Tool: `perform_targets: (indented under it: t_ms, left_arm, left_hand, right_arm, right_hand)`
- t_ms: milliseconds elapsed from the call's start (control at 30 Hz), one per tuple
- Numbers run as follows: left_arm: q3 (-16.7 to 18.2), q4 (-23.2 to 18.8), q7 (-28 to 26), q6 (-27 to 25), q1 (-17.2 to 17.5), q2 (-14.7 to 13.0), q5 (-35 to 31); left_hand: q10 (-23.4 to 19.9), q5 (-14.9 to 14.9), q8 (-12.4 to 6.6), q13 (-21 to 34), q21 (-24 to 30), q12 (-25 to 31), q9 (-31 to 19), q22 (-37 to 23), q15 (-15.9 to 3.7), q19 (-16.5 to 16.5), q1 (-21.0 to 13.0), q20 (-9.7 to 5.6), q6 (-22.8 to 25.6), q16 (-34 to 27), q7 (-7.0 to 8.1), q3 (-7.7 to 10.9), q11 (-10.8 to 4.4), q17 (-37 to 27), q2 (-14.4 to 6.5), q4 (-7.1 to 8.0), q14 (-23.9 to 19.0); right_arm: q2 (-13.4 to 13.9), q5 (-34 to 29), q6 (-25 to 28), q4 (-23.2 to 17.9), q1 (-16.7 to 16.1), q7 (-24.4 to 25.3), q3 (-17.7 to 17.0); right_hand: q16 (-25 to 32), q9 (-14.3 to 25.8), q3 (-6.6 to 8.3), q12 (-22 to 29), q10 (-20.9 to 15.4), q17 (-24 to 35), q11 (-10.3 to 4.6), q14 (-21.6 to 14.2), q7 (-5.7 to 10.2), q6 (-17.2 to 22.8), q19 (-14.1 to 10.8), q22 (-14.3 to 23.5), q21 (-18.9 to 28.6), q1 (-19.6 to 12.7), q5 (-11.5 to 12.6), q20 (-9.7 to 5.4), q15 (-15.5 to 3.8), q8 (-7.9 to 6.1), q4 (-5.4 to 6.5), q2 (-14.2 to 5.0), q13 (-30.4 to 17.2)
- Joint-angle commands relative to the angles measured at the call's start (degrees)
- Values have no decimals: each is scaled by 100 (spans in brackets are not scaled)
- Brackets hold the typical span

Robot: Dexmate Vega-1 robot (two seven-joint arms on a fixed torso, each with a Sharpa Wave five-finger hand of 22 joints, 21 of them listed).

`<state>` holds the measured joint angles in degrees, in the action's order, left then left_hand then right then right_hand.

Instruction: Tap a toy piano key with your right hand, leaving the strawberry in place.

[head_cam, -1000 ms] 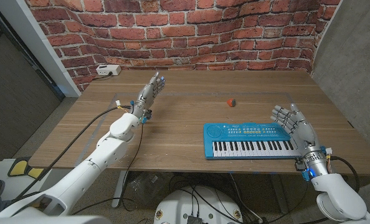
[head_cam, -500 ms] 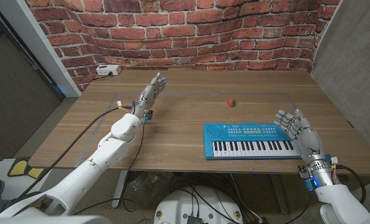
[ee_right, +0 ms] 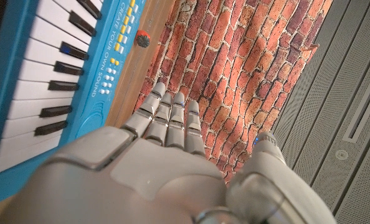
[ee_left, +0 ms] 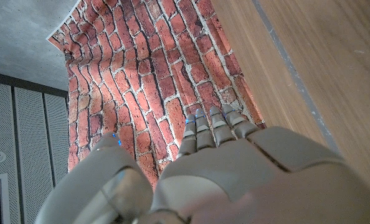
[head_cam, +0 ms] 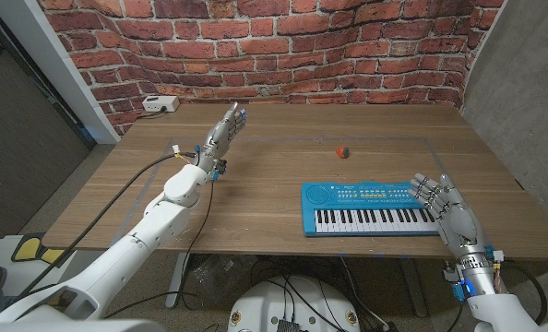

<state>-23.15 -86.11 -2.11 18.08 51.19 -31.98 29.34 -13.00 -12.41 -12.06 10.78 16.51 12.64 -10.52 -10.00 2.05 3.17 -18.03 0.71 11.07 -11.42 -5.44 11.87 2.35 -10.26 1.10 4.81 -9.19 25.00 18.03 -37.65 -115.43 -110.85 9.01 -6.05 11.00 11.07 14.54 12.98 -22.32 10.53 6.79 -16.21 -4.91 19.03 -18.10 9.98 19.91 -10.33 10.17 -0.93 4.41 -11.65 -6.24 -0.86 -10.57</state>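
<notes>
Both hands' fingers spread, empty; right hand [head_cam: 447, 205] hides toy piano's [head_cam: 366, 209] right end.

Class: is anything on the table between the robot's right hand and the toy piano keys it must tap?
Nothing visible. The right hand is at the toy piano's right end, beside the keys. The strawberry lies apart, farther back on the table.

The toy piano [head_cam: 370, 209] lies on the worktop [head_cam: 265, 198] toward its right front. The strawberry [head_cam: 342, 151] sits behind it, apart. The right hand [head_cam: 445, 205] is at the piano's right end; the left hand [head_cam: 220, 138] stands far left.
</notes>
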Motion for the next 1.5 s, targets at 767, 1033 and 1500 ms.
perform_targets:
  t_ms: [767, 1033, 1500]
  left_arm:
    - [-235, 78, 125, -207, -347, 74, -180]
    - [-301, 196, 223, -231, -508, 117, -214]
    - [-366, 311, 320, -178, -663, 191, -250]
  left_hand:
    - [-88, 27, 6, 25, -58, -14, -16, -21, 5, 89, -75, -1, 97, 8, 7, -7, 27, -28, -9, -14, -96]
    - [-99, 30, 10, 25, -70, -17, -16, -21, 5, 97, -79, -3, 104, 12, 6, -11, 28, -28, -15, -14, -100]
    - [-104, 34, 16, 25, -94, -27, -17, -22, -4, 98, -88, -5, 115, 20, 9, -16, 27, -28, -27, -15, -99]
  right_arm:
    - [-782, -1111, -422, 17, -615, 372, -211]
    - [-1114, -2090, -111, -127, -613, 804, -437]
    - [-1829, -4427, 186, -352, -558, 2063, -800]
  right_hand:
    - [0, 10, -43, 16, -46, 7, -12, -60, 45, 84, -79, 29, -48, 55, 36, 8, -20, -14, -13, 34, -23]
    - [3, 11, -54, 19, -65, 7, -34, -82, 66, 96, -114, 29, -54, 65, 39, -1, -37, -15, -11, 42, -23]
    - [26, 9, -80, 62, -228, -2, -122, -242, 187, 240, -314, 27, -48, 40, 54, -88, -190, -50, -47, 91, -23]
